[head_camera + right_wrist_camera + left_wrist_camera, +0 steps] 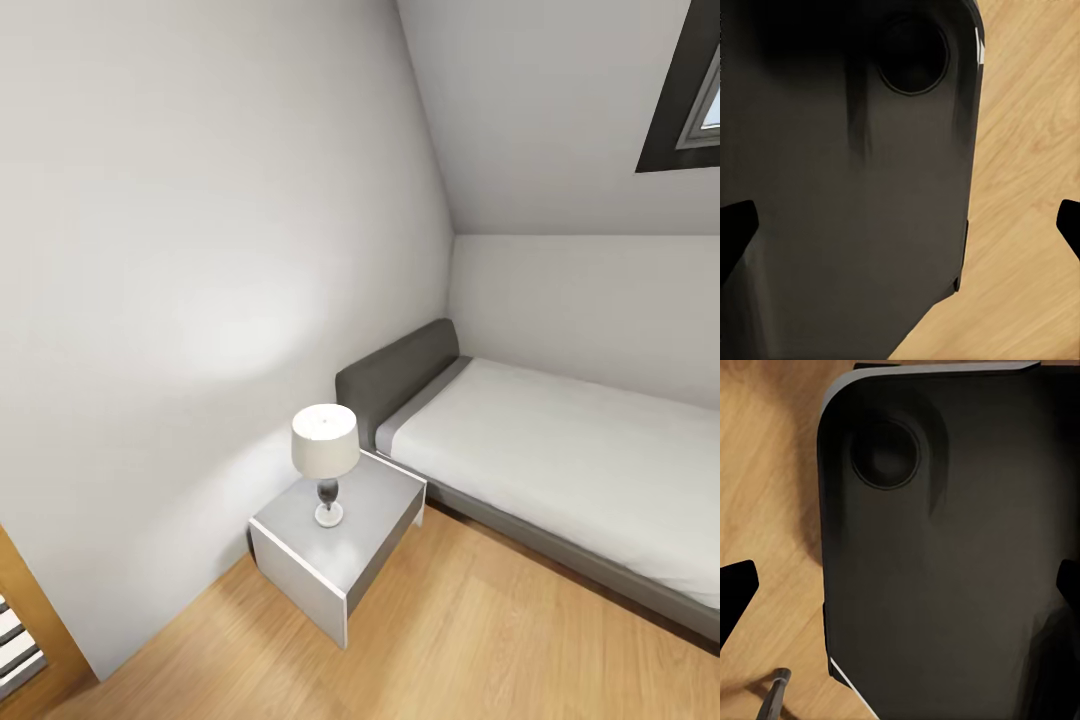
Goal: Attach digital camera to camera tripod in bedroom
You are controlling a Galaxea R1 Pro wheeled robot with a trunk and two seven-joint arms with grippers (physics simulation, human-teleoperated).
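The digital camera and the camera tripod are out of view. The head view looks into a corner of the bedroom with pale grey walls and a light wood floor (480, 640). My left gripper (900, 585) hangs open over the robot's dark base (945, 547), its black fingertips (736, 592) far apart and nothing between them. My right gripper (900, 221) is open too, above the same dark base (847, 187), with one fingertip (735, 225) at each edge of its view.
A grey bed (560, 460) with a dark headboard stands along the right wall. Beside it a low grey nightstand (375, 500) carries a white-shaded lamp (325, 450). A wood frame (30, 620) shows at far left, a dark window (690, 90) at upper right. A thin grey metal rod (774, 694) lies over the floor.
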